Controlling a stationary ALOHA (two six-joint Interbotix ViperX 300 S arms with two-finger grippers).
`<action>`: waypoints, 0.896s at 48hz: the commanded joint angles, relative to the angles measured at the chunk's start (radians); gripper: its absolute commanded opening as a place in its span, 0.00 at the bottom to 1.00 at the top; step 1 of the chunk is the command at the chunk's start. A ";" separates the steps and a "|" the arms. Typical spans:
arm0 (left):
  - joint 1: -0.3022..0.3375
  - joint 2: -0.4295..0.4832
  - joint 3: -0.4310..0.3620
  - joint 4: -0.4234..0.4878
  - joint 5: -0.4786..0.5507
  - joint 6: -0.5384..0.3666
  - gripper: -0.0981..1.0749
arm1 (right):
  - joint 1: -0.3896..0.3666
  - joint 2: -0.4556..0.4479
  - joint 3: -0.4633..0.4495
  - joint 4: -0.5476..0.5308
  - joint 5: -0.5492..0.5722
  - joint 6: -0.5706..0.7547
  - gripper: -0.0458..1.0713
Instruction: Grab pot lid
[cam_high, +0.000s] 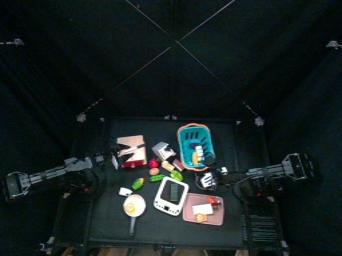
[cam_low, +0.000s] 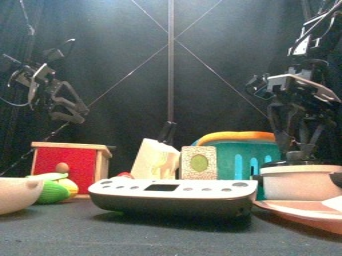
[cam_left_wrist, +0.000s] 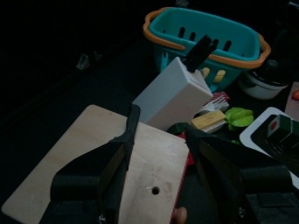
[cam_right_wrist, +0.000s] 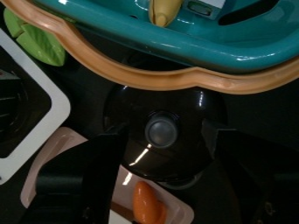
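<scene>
While your right claw (cam_right_wrist: 149, 188) hangs with its jaws spread wide and nothing between them, the pot lid (cam_right_wrist: 158, 140) sits directly beneath it, dark glass with a round grey knob (cam_right_wrist: 162, 130) between the two jaws. You can see the lid on its pot (cam_low: 305, 181) at the right of the worktop (cam_high: 107, 222), just beside the teal basket (cam_right_wrist: 176, 48) with the orange rim. Something orange (cam_right_wrist: 145, 203) lies close by the lid. Your left claw (cam_left_wrist: 158, 156) is open too, holding nothing, hovering over a red box with a pale wooden top (cam_left_wrist: 100, 166), with a white box (cam_left_wrist: 177, 87) beyond it. A white toy cooktop stands at the worktop's front.
</scene>
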 joint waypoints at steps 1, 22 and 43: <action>-0.002 0.002 -0.012 0.000 -0.008 0.000 0.82 | -0.002 -0.008 -0.008 0.000 0.000 -0.002 0.86; -0.002 0.002 -0.012 0.000 -0.008 0.000 0.82 | -0.003 0.006 -0.011 0.006 -0.005 0.000 0.72; -0.002 0.002 -0.012 0.000 -0.008 0.000 0.82 | 0.002 0.026 -0.018 0.006 -0.006 0.000 0.71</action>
